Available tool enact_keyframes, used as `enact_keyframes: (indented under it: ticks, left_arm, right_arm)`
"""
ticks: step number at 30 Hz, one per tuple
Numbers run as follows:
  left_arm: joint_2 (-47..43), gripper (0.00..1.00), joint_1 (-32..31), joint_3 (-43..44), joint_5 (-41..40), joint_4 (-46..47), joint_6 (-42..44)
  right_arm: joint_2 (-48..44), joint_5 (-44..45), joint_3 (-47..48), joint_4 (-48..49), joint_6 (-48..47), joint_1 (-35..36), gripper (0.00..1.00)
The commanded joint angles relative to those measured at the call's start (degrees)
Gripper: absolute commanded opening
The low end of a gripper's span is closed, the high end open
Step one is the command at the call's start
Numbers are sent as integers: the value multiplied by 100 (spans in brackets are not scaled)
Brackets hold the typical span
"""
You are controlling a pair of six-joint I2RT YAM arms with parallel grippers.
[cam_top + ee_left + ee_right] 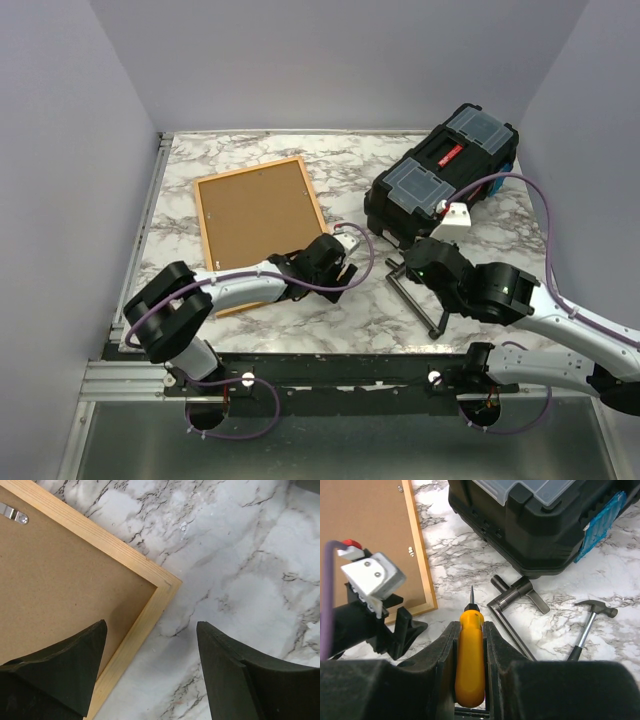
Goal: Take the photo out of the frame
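The frame lies back side up on the marble table, its pale wood edge around a brown backing board. The photo's picture side is hidden; only that brown board shows. My left gripper stands open over the frame's near right corner, one finger above the board and the other above bare marble. In the top view the left gripper sits at that same corner. My right gripper is shut on an orange-handled screwdriver, tip pointing away, to the right of the frame.
A black toolbox stands at the back right. A metal bar tool and a hammer lie on the marble in front of it, beside the right gripper. A rail runs along the table's left edge.
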Motion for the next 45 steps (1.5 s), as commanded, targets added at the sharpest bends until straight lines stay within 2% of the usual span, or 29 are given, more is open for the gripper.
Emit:
enact_keyframes:
  ticks: [1, 7, 10, 12, 16, 22, 26, 29, 34, 42, 43, 45]
  left_arm:
    - [343, 72, -165, 323, -586, 140, 396]
    - [686, 57, -342, 396, -1067, 189, 141]
    - [869, 43, -524, 480, -1573, 1, -168]
    - [1013, 35, -584, 571, -1901, -223, -455]
    - [1225, 26, -613, 728, -2287, -652, -1074]
    - [1577, 0, -596, 1379, -2277, -1639, -2347]
    - [1887, 0, -543, 1918, -1634, -1760, -2735]
    - [2249, 0, -460, 2654, -1511, -2077, -2792]
    - [2563, 0, 105, 3600, -933, -2275, -3041]
    - [2594, 0, 994, 3972, 499, -1745, -3412]
    - [2554, 7, 1063, 3963, 723, -1639, -3381]
    - [2415, 35, 1155, 3768, 1084, -1336, -3304]
  right_arm:
    - [-61, 30, 117, -20, 18, -24, 1]
    - [-60, 27, 84, -19, 51, -22, 1]
    - [-63, 49, 67, -4, 25, -27, 1]
    - [-46, 48, 45, 30, 0, -29, 1]
    - [1, 23, 23, 90, -24, -23, 1]
    - [-25, 45, 6, 111, -36, -24, 1]
    - [-84, 45, -4, 128, -27, -25, 1]
    - [-106, 36, -4, 110, -30, -23, 1]
    - [-113, 5, -28, 19, 56, -25, 1]
    - [-29, -5, -81, -59, 326, -24, 1]
    - [-9, -22, -83, -57, 333, -22, 1]
    - [50, -47, -69, -23, 336, -27, 1]
